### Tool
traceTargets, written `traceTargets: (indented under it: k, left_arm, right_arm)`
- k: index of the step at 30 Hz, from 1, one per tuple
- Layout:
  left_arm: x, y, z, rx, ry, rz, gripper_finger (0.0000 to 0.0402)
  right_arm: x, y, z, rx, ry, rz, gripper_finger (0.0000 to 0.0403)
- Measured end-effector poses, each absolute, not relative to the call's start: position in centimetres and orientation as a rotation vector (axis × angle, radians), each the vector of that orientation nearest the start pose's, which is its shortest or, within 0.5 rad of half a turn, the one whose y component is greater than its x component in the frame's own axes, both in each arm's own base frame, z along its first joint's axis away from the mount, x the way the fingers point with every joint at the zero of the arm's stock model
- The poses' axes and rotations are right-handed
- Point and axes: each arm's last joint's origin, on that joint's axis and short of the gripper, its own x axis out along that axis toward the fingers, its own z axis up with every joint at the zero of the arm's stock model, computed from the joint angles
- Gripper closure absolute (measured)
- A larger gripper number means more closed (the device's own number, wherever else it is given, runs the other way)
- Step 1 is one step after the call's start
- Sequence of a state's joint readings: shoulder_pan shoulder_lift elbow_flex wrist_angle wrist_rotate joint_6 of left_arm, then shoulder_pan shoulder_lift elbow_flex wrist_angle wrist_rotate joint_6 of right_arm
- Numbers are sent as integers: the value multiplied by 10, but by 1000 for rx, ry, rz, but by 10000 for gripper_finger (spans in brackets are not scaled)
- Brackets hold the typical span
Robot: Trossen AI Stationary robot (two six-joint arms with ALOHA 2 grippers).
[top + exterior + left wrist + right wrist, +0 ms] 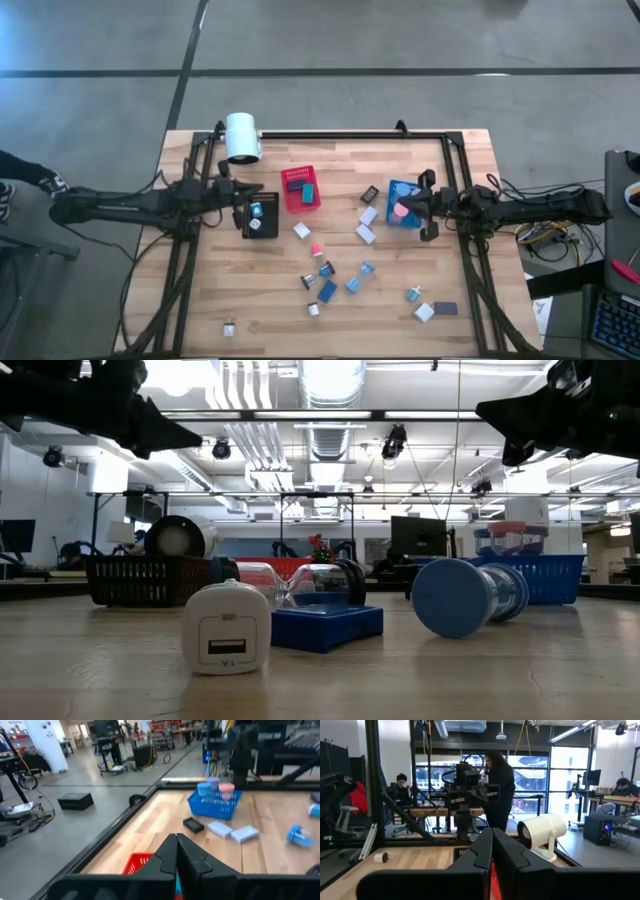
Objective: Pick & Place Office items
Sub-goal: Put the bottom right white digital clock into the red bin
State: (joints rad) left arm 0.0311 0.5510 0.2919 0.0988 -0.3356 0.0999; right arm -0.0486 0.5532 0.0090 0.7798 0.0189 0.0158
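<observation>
The office items lie scattered over the wooden table: white blocks (366,234), a pink piece (317,249), blue pieces (327,291) and a black flat piece (371,194). In the low view a white block (228,628), a blue flat block (327,625) and a blue round spool (460,597) rest on the tabletop. My left gripper (243,192) is shut and empty, raised beside the black bin (260,215); in its wrist view the fingers (176,840) meet. My right gripper (420,207) is shut and empty, raised by the blue bin (403,215).
A red bin (300,188) stands between the black and blue bins and holds a few pieces. A big white cylinder (242,137) sits at the far left edge. A black frame (330,134) runs around the table. Bare wood lies at the near left.
</observation>
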Motion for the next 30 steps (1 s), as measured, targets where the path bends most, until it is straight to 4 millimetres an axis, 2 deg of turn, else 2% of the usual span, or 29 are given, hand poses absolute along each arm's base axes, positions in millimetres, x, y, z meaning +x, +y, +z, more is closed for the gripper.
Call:
traceTargets:
  k: [9, 13, 17, 22, 25, 30]
  left_arm:
    - [162, 12, 224, 118, 258, 268, 397]
    - [186, 10, 241, 79, 298, 126, 399]
    - [227, 10, 261, 113, 384, 28, 398]
    - [294, 18, 277, 218, 519, -1, 397]
    - [334, 21, 273, 279, 598, -72, 397]
    - [395, 23, 249, 285, 716, -155, 370]
  right_arm:
    - [130, -7, 188, 11, -218, -66, 394]
    - [130, -7, 188, 12, -219, -68, 394]
    - [130, -7, 188, 12, -224, -69, 394]
    - [130, -7, 188, 15, -224, -69, 394]
    - [130, -7, 188, 15, -224, -69, 394]
    - [130, -7, 188, 12, -218, -70, 394]
